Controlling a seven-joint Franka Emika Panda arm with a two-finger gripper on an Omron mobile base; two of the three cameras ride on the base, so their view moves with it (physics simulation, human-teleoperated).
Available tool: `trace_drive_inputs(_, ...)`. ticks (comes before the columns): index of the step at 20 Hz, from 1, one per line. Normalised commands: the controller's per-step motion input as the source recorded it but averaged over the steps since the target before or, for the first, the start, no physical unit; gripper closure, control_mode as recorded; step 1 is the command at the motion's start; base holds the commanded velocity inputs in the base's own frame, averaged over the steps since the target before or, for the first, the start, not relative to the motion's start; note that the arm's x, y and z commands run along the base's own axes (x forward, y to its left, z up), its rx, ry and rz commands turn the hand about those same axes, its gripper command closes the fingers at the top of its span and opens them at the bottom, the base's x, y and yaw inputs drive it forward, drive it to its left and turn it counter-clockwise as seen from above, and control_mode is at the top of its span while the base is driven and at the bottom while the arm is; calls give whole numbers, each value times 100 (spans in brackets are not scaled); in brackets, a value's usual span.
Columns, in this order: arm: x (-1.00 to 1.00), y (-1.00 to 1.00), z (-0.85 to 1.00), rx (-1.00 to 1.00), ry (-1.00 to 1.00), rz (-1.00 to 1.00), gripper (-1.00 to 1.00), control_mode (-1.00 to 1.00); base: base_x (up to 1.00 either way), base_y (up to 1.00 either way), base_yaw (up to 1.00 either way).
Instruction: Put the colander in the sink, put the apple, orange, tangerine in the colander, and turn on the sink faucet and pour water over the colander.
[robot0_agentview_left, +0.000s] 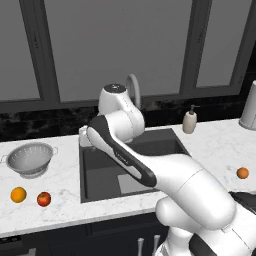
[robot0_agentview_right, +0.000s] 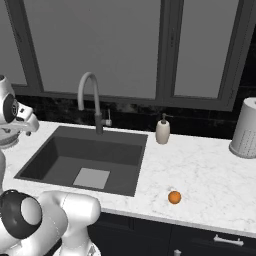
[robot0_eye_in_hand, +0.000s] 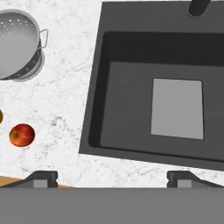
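Gripper (robot0_eye_in_hand: 112, 177) wide apart above sink (robot0_eye_in_hand: 131, 109); colander (robot0_eye_in_hand: 17, 43) holding nothing.

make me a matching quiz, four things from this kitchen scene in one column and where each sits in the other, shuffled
Things:
1. colander
2. apple
3. tangerine
4. soap bottle

Places:
A. alone on the counter right of the sink, near the front edge
B. at the back of the counter, just right of the sink
C. counter left of the sink, towards the back
D. counter left of the sink, near the front, beside the orange

Pairs: 1-C, 2-D, 3-A, 4-B
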Motion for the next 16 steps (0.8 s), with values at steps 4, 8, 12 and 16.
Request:
trace_drive_inputs(4,1,74,-29,0,0,0,-100,-100,0,0,0)
trace_drive_inputs(8,4,59,-28,0,0,0,-100,-100,0,0,0)
trace_drive_inputs(12,12,50,-22,1,0,0,-100,-100,0,0,0)
trace_drive_inputs(16,19,45,-20,2,0,-1,-100,-100,0,0,0)
